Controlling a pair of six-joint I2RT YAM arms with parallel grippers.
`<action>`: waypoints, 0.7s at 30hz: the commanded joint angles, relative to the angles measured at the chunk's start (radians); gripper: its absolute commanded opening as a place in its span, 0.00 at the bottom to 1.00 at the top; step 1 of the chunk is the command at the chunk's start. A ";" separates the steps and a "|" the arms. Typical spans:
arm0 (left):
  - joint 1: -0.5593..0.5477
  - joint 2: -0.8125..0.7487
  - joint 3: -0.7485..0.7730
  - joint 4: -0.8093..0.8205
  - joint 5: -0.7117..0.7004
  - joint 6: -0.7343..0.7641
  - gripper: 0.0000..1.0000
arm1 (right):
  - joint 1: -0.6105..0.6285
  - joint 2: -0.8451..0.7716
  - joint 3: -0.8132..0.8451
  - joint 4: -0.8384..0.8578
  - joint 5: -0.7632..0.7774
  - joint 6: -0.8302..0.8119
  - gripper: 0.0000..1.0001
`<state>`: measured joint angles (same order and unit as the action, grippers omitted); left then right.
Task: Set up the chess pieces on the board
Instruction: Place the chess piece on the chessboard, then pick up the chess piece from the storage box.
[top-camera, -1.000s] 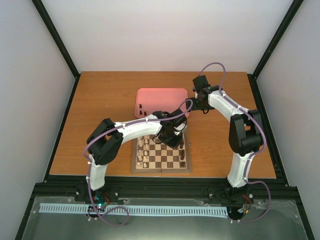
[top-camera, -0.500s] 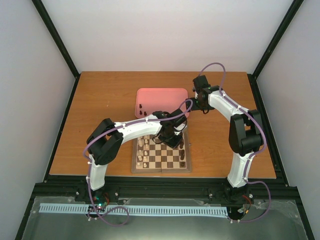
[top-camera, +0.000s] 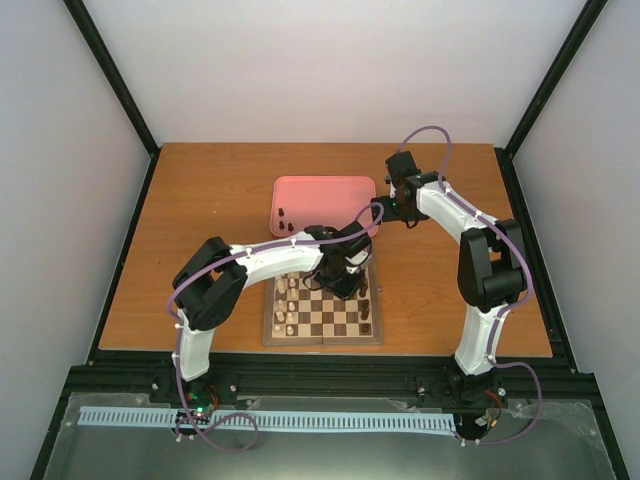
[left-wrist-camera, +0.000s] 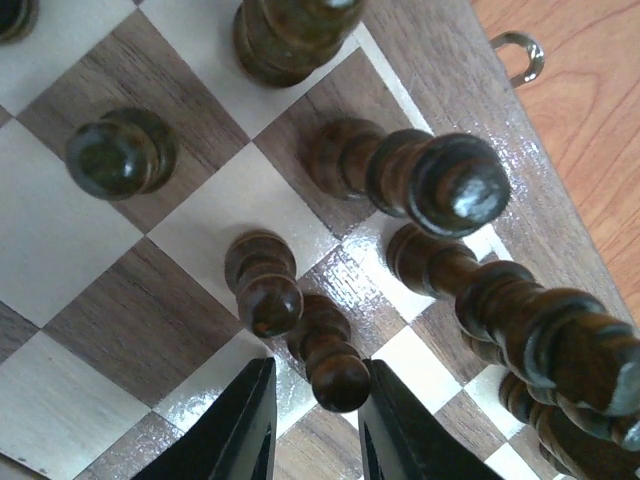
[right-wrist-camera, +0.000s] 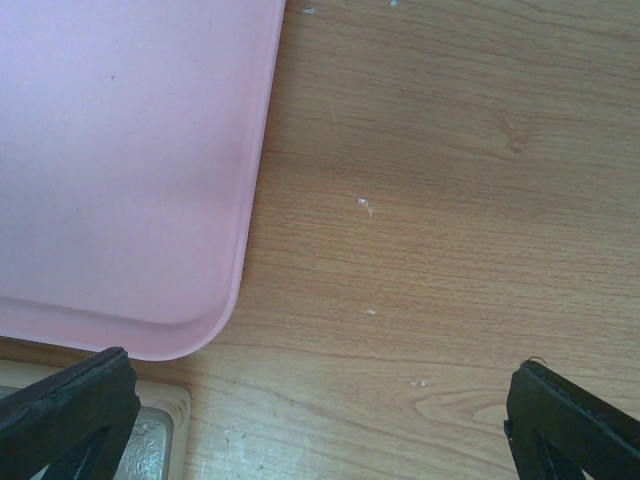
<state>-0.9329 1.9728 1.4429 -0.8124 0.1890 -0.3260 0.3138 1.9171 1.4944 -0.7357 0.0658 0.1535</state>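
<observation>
The board (top-camera: 322, 340) lies at the table's near middle. Cream pieces (top-camera: 288, 305) fill its left columns and dark chess pieces (top-camera: 366, 306) its right columns. My left gripper (top-camera: 345, 283) hangs low over the board's far right part. In the left wrist view its jaws (left-wrist-camera: 315, 420) stand slightly open around an upright dark pawn (left-wrist-camera: 338, 370) that rests on the board (left-wrist-camera: 90, 240). There is a gap at the left finger (left-wrist-camera: 245, 425). More dark pieces (left-wrist-camera: 440, 180) crowd close by. My right gripper (top-camera: 385, 212) is wide open and holds nothing (right-wrist-camera: 320, 420).
A pink tray (top-camera: 322, 195) sits behind the board, with a few dark pieces (top-camera: 285, 220) at its left near corner. In the right wrist view its corner (right-wrist-camera: 120, 150) and the board's corner (right-wrist-camera: 150, 440) border bare wooden table (right-wrist-camera: 430, 200). A metal latch (left-wrist-camera: 520, 55) sticks out at the board's edge.
My left jaws have parted a little around the dark pawn, which now stands on the board. The left wrist shifted slightly left. The right arm has not moved.
</observation>
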 joint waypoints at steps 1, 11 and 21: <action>-0.013 -0.032 -0.003 -0.008 -0.008 -0.002 0.27 | -0.010 -0.022 -0.007 0.018 -0.011 0.003 1.00; -0.013 -0.053 -0.007 -0.005 0.003 0.034 0.36 | -0.010 -0.015 0.007 0.013 -0.021 0.006 1.00; -0.014 -0.177 0.084 -0.130 -0.021 0.129 0.66 | -0.011 -0.012 0.055 -0.005 -0.024 -0.001 1.00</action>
<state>-0.9333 1.8793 1.4403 -0.8700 0.1802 -0.2554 0.3138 1.9171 1.5021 -0.7380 0.0410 0.1543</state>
